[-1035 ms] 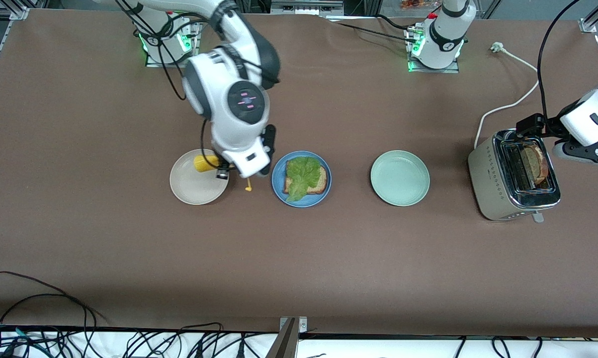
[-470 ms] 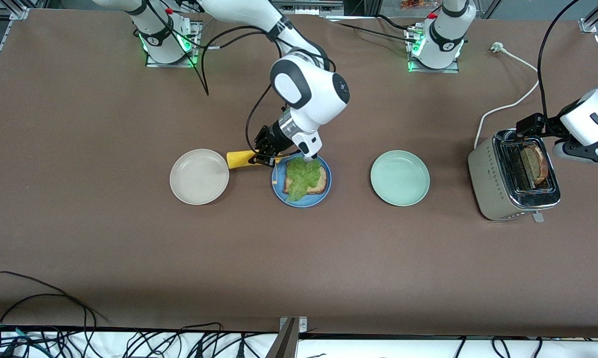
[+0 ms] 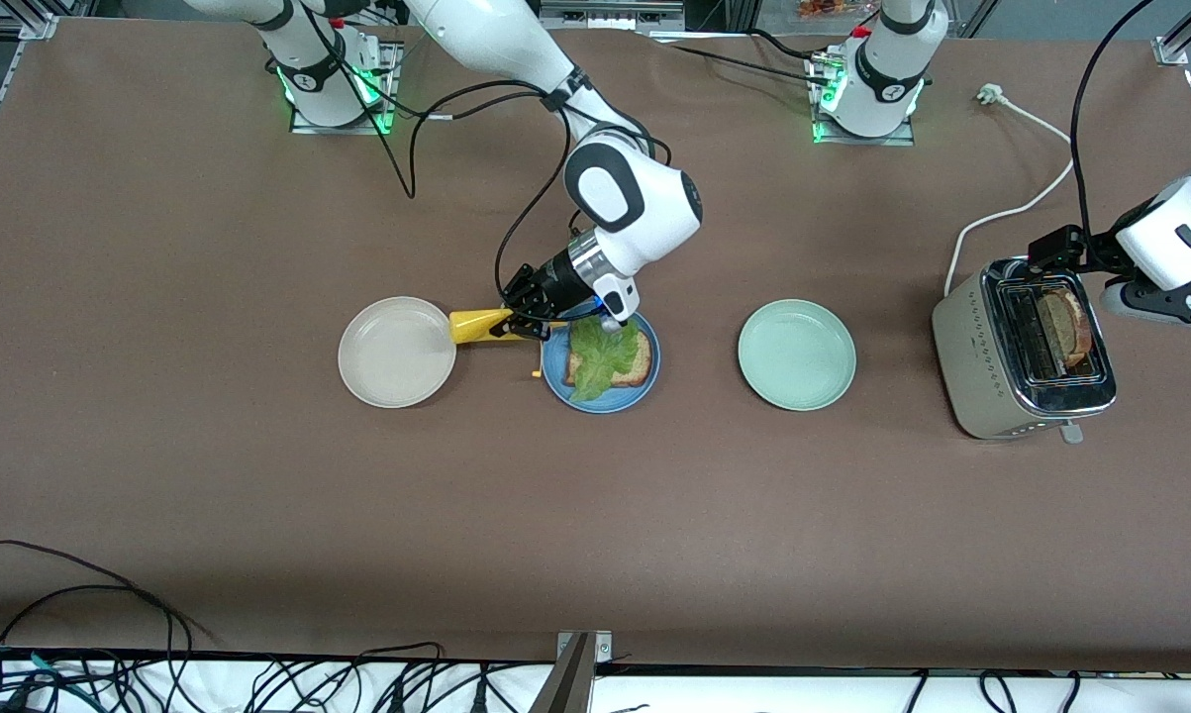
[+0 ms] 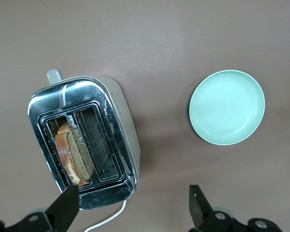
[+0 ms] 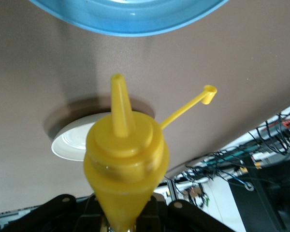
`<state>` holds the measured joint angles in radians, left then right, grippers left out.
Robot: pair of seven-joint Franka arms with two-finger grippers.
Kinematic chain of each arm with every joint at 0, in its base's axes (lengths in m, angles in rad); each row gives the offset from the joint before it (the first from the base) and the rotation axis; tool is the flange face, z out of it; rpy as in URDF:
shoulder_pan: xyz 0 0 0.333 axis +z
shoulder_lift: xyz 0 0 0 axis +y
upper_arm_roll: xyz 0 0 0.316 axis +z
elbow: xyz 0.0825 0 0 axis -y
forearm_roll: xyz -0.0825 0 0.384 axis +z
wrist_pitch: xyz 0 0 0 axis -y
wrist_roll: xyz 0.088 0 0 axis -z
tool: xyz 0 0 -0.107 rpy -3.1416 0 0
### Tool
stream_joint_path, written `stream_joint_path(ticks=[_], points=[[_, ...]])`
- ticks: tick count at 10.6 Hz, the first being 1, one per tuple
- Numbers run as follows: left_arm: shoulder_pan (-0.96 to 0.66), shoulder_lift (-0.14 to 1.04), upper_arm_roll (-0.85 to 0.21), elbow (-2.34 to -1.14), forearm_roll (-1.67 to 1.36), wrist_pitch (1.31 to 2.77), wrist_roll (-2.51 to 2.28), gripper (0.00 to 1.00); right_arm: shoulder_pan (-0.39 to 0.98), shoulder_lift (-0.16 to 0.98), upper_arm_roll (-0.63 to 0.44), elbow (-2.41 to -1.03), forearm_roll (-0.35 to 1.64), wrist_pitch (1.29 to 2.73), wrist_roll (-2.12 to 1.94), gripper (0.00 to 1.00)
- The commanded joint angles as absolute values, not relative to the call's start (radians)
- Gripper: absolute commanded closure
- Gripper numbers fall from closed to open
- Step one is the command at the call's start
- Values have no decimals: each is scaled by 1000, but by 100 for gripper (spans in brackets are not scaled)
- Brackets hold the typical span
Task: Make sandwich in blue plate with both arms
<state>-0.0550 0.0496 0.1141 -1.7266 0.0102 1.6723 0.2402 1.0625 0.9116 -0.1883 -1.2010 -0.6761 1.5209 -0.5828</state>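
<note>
The blue plate (image 3: 555,381) holds a toasted bread slice (image 3: 641,362) with a green lettuce leaf (image 3: 600,355) on top. My right gripper (image 3: 526,315) hangs at the plate's edge on the beige plate's side, shut on a yellow squeeze bottle (image 3: 476,324) tipped on its side. In the right wrist view the bottle (image 5: 125,154) fills the middle, its open cap (image 5: 209,92) dangles on a strap, and the blue plate (image 5: 130,19) shows beside the nozzle. My left gripper (image 3: 1135,297) (image 4: 133,208) waits open above the toaster (image 3: 1021,352), which holds a second slice (image 4: 72,154).
A beige plate (image 3: 395,352) lies toward the right arm's end and a pale green plate (image 3: 796,355) (image 4: 227,107) sits between the blue plate and the toaster. The toaster's white cord (image 3: 1021,203) trails toward the left arm's base.
The right arm swung from over the beige plate to the blue plate's edge, carrying the yellow bottle and tipping it sideways. The left arm has not moved.
</note>
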Motion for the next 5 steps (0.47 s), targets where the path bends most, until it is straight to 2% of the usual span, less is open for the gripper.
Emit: stream_joint_path(ticks=[1, 5], points=[[-55, 38, 114, -1726, 2, 1661, 250, 0, 1132, 949, -206, -1189, -779, 1419, -478, 88], [-55, 38, 114, -1726, 2, 1661, 250, 0, 1144, 954, -207, -1184, -815, 1342, -405, 88]])
